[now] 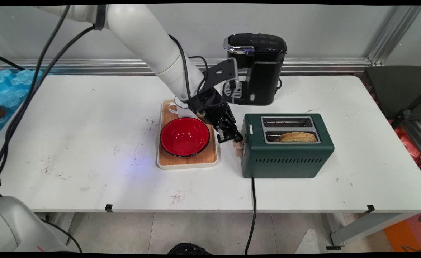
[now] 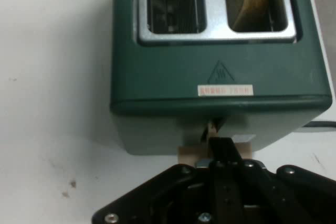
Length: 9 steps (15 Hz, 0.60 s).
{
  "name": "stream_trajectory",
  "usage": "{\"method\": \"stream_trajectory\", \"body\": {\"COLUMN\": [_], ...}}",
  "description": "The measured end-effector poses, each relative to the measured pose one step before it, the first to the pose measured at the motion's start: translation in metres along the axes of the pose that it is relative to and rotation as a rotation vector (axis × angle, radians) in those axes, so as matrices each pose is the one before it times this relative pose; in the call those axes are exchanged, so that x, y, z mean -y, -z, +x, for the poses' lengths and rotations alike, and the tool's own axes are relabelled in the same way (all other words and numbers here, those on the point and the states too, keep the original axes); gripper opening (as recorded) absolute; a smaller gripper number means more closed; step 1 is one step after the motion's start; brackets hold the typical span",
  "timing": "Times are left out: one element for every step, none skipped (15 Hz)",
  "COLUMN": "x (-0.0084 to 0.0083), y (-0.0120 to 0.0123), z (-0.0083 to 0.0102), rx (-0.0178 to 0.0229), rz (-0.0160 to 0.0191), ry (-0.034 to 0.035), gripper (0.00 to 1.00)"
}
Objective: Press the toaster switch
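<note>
**Claw on the toaster's lever**

The gripper (image 1: pixel 234 138) is low at the left end of the green toaster (image 1: pixel 287 157), with its fingers pressed together on top of the pale wooden lever (image 1: pixel 237 147) that sticks out of that end. In the hand view the closed fingertips (image 2: pixel 223 148) sit right over the lever (image 2: pixel 191 154), below the slot it runs in, and nothing lies between them.

The toaster stands on the table (image 1: pixel 88 143) right of centre, its black cord (image 1: pixel 252 211) running off the near edge. It has two slots on top: the far one shows only its wire rack, and the near one holds a slice of toast (image 1: pixel 297 136), sunk low with its crust showing.

Just left of the gripper lies a wooden tray (image 1: pixel 187 161) with a white rim. A red bowl (image 1: pixel 184 137) sits on its near part, and a white mug (image 1: pixel 177 108) stands at its far end, mostly hidden by the arm. A black coffee maker (image 1: pixel 255 68) stands behind the toaster, near the wall.
</note>
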Motion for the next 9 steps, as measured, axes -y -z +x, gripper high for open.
{"method": "stream_trajectory", "body": {"x": [-0.00032,-0.00027,-0.00031,-0.00033,-0.00021,-0.00019,-0.00006,0.00015,0.00047], "y": [-0.00179,-0.0014,-0.00145,-0.00141,-0.00097,-0.00106,-0.00088,-0.00043,0.00006], "z": [-0.0018,-0.0015,-0.00165,-0.00171,-0.00127,-0.00135,-0.00109,-0.00075,-0.00091], "rx": [0.00254,0.00231,0.0025,0.00267,0.00183,0.00215,0.00189,0.00187,0.00151], "rz": [-0.00136,-0.00128,-0.00128,-0.0013,-0.00081,-0.00095,-0.00073,0.00011,0.00103], "ry": [0.0009,0.00063,0.00057,0.00048,0.00042,0.00052,0.00004,0.00027,0.00047], "gripper": [0.0,0.0,0.0,0.0,0.0,0.0,0.0,0.0,0.0]}}
